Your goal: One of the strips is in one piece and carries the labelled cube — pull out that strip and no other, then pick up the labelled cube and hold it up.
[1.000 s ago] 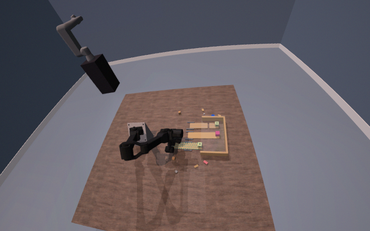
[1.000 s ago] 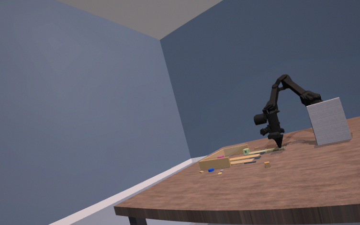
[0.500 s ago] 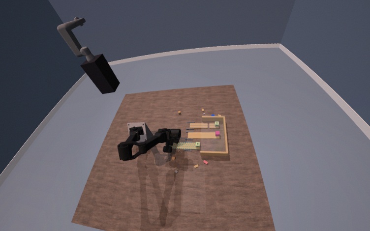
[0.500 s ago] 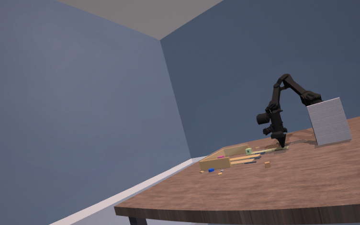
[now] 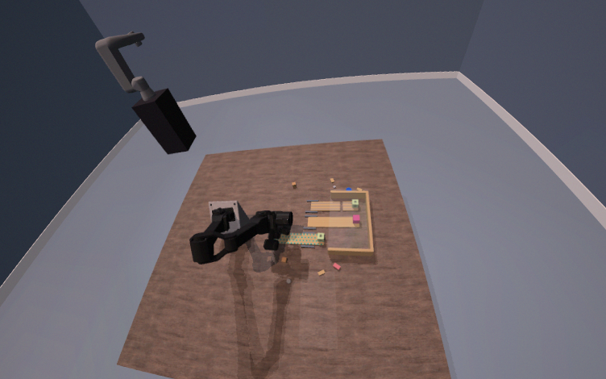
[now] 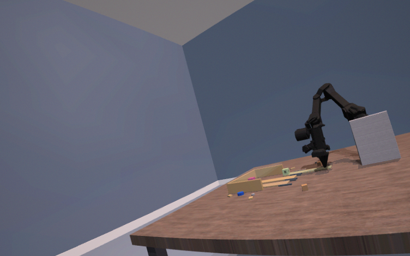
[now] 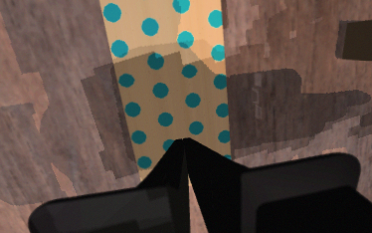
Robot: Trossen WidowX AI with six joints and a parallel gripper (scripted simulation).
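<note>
The dotted strip [image 5: 300, 239] [image 6: 307, 171] [image 7: 171, 75] lies in one visible piece, its near end under my gripper. A pale green cube with a dark mark [image 5: 321, 236] [image 6: 285, 171] stands on its far end, just outside the tray's open side. My gripper [image 6: 325, 166] [image 7: 183, 145] is shut with nothing between the fingers; its tips are down at the dotted strip's top face. The plain strip [image 5: 328, 222] [image 6: 279, 179] carries a magenta cube [image 5: 355, 218] [image 6: 251, 178]. The lined strip [image 5: 325, 206] [image 6: 276, 183] shows a gap; another pale green cube [image 5: 354, 203] stands on its far piece.
The tray [image 5: 370, 223] [image 6: 245, 187] has wooden walls and opens toward the arm. Dark rails [image 5: 308, 246] flank the strips. A red block [image 5: 337, 266], a tan block [image 5: 321, 272], orange blocks [image 5: 293, 184] [image 6: 304, 187] and a blue piece [image 5: 348, 189] [image 6: 240, 193] lie around.
</note>
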